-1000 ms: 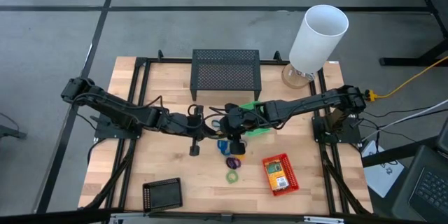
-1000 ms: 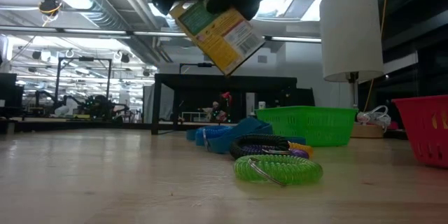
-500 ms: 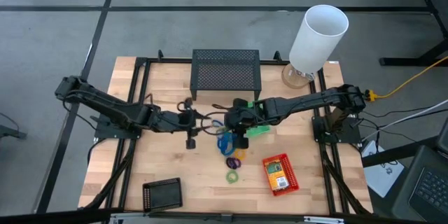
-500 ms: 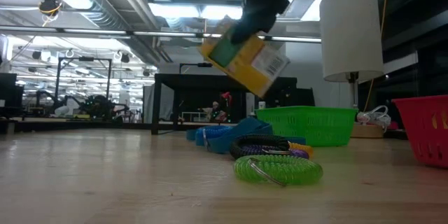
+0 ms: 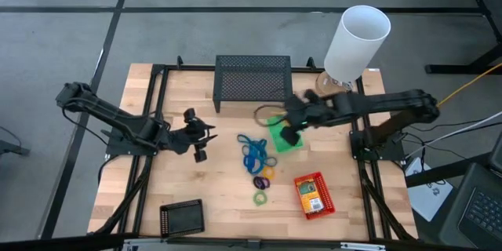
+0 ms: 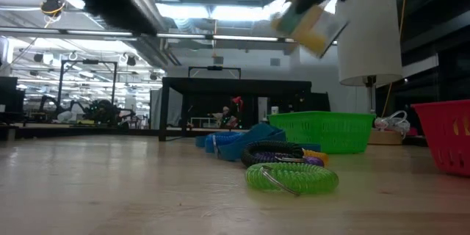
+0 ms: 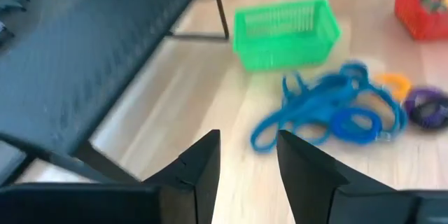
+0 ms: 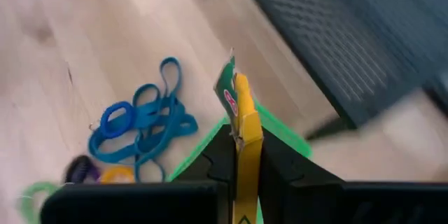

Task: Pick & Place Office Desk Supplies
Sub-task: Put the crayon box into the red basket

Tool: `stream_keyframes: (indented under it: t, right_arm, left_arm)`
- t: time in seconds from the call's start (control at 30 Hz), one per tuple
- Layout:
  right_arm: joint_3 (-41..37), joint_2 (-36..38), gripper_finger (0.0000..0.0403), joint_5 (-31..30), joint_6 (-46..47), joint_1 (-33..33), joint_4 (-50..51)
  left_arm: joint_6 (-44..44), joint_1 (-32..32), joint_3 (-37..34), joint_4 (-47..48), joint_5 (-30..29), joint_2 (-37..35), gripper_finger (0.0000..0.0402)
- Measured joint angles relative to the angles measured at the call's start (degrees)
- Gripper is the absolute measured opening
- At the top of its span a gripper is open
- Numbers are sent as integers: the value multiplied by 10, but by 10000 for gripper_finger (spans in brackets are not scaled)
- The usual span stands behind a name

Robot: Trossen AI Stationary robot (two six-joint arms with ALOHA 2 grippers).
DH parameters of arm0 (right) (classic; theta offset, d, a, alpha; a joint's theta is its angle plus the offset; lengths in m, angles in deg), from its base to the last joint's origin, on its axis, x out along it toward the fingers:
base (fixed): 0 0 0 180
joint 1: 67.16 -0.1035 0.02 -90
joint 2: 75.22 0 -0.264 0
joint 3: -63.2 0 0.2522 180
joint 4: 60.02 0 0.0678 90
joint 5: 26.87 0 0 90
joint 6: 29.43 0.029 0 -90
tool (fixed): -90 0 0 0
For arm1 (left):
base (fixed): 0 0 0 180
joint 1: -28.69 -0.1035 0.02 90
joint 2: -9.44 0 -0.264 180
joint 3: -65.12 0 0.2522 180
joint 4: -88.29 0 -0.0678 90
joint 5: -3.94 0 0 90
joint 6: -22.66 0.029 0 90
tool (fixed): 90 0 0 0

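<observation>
1. The right gripper [image 8: 241, 155] is clamped on a yellow-and-green flat pack [image 8: 241, 122], held edge-on above the green basket [image 5: 287, 138], right of centre in the high view.
2. The pack looks light, stiff and thin; pinching its flat faces near one end seems sound.
3. The left gripper [image 7: 246, 164], centre-left, is parted and empty, facing the blue band loops [image 7: 329, 108].
4. Motion blur smears the pack in the low view; the red basket [image 5: 314, 194] is cut off there.
</observation>
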Motion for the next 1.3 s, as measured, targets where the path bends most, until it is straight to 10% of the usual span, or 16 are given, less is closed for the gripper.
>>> stream_keyframes:
  t: [0.3,0.67,1.3]
  right_arm:
    - [0,41,29,53,379,-90,224]
    - [0,-31,29,98,697,-262,146]
    - [0,-161,29,62,878,-374,51]
  left_arm:
    - [50,0,-62,-91,81,0,129]
    - [102,-1,-65,-102,182,-3,129]
    - [127,-1,-65,-125,277,-3,129]
